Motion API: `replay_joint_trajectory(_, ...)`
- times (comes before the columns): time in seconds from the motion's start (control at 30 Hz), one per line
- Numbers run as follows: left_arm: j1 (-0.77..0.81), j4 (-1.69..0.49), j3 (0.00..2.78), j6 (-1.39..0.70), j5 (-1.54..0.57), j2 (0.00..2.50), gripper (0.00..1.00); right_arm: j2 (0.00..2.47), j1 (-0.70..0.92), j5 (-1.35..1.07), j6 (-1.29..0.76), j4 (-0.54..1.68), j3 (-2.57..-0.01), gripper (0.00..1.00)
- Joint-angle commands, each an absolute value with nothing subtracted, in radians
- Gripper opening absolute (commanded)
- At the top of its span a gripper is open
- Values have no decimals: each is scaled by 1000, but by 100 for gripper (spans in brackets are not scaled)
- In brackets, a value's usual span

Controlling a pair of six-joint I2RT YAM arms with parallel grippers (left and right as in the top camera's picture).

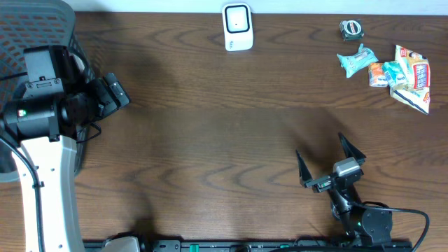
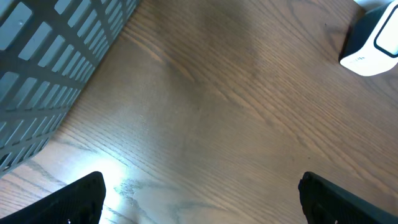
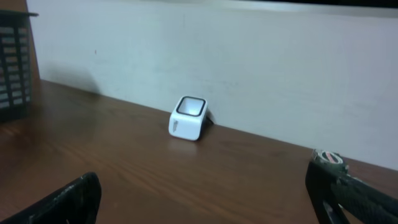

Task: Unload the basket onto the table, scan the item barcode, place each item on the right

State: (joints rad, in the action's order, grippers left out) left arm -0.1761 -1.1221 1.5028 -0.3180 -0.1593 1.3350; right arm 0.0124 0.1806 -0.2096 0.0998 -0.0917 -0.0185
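The white barcode scanner [image 1: 237, 26] stands at the table's far edge; it also shows in the left wrist view, scanner [image 2: 373, 43], and the right wrist view, scanner [image 3: 188, 117]. Several packaged items lie at the far right: a teal packet [image 1: 356, 60], a pile of snack packets [image 1: 404, 75] and a small dark round item [image 1: 352, 29]. My left gripper [image 1: 115, 91] hangs open beside the basket, nothing between its fingers [image 2: 81, 199]. My right gripper [image 1: 327, 158] stands open near the front edge, empty, well short of the items.
A grey mesh basket [image 1: 35, 28] sits at the far left, beside the left arm; its wall fills the corner of the left wrist view as basket [image 2: 43, 62]. A pale wall [image 3: 249, 74] runs behind the table.
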Motion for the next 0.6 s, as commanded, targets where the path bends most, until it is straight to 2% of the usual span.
replay_joint_trajectory(0.0, -180, -1125, 1524, -319, -165, 1337, 98, 5, 176, -199, 113, -96, -5, 99)
replay_joint_trajectory(0.13, -180, -1125, 1524, -319, -165, 1337, 98, 5, 168, -173, 113, -81, -5, 99)
replay_joint_trajectory(0.33, -180, -1125, 1524, -319, -165, 1337, 98, 5, 118, -175, 100, 63, -5, 99)
replay_joint_trajectory(0.57, -180, -1125, 1524, -319, -165, 1337, 98, 5, 57, -167, 84, 64, -6, 99)
